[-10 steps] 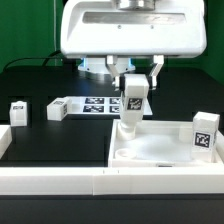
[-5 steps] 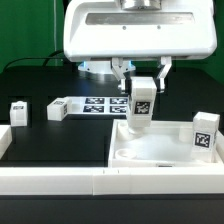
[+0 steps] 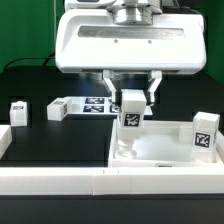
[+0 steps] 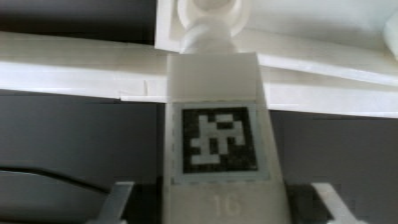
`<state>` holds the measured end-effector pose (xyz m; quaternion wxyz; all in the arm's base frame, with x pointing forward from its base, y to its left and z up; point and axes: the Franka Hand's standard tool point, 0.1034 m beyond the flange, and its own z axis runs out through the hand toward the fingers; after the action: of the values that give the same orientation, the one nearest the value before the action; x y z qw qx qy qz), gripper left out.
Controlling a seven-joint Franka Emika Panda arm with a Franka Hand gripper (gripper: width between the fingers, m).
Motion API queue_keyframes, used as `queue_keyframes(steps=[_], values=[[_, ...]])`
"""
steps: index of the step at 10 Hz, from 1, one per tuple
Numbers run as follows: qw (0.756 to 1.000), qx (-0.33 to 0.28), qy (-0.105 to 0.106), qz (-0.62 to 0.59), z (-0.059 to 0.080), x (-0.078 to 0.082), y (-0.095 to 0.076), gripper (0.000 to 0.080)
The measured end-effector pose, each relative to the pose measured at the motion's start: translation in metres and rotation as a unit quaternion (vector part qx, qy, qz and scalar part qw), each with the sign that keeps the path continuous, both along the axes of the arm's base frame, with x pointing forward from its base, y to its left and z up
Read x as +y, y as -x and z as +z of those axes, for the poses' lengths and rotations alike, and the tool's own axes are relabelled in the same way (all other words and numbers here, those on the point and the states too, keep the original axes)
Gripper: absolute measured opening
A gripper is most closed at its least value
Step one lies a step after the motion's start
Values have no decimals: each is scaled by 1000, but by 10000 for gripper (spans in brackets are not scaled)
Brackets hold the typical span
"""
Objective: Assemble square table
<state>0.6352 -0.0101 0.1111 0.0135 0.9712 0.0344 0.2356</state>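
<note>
My gripper [image 3: 131,100] hangs over the white tabletop [image 3: 165,152] with one leg [image 3: 131,116] clamped upright between its fingers [image 3: 113,93]. They are closed partway, as far as the block's width allows, and press on its two flat sides. The tagged face is left bare to the wrist view. The leg's narrow lower end points down at the tray's corner on the exterior view's left. Whether it touches the floor there, I cannot tell.

The tabletop lies on the black table [image 3: 40,135], close against the long border rail [image 3: 55,182]. Another leg [image 3: 204,133] stands at its end on the exterior view's right. Two spare legs [image 3: 18,112] wait well apart on the left, near the marker board [image 3: 97,103].

I judge the leg to be light, stiff, hard plastic — no give under my pads, and smooth enough to swivel or slip if the squeeze is off-centre. The best hold looks to be high on the flat sides, which leaves the lower end free to seat. The tray looks just as light and rigid, so a push or twist at one corner could skate it across the table — the rail beside it is the only brace I can see.
</note>
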Motion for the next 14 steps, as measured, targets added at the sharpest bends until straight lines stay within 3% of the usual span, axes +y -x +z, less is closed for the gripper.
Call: queue_keyframes(steps=[4, 11, 14], values=[[1000, -6, 6, -3, -7, -6, 8, 287], [1000, 2, 5, 2, -19, 2, 11, 287], [1000, -21, 12, 1, -22, 2, 10, 287]])
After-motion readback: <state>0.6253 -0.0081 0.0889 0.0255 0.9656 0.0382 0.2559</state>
